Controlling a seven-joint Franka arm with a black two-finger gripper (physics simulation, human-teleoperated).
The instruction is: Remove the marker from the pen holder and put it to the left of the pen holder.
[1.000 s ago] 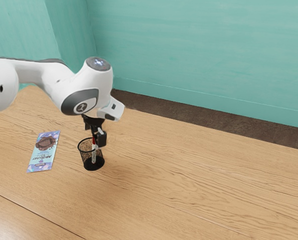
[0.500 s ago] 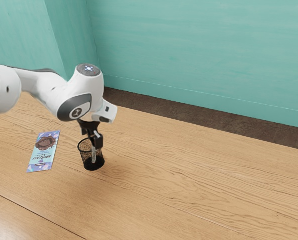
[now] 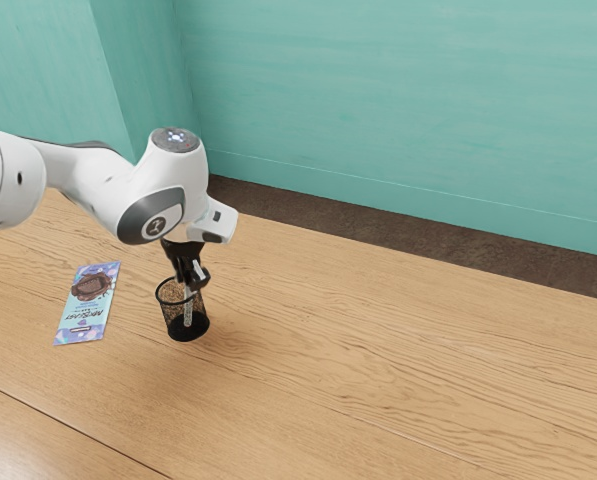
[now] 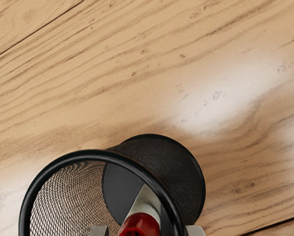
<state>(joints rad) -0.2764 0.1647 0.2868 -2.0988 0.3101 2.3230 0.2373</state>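
In the exterior view my gripper (image 3: 191, 282) is low over the mesh pen holder (image 3: 197, 328), around the marker's upper end. The white marker (image 3: 188, 312) leans inside the black holder. My gripper (image 4: 147, 231) shows two grey fingertips at the wrist view's lower edge, partway together but apart. Between them is the red end of the marker (image 4: 144, 222), with a gap on each side. The pen holder (image 4: 159, 184) has its rim passing between the marker and one fingertip; whether that fingertip is above or outside the rim is unclear.
A blue and purple chocolate packet (image 3: 86, 305) lies flat on the wooden table (image 3: 378, 360), on the exterior view's left of the pen holder. A teal wall (image 3: 408, 110) stands behind the table.
My hand has come down and toward the exterior view's left, onto the marker's top. Over the last half second the fingers have drawn closer together. The pen holder has stayed put.
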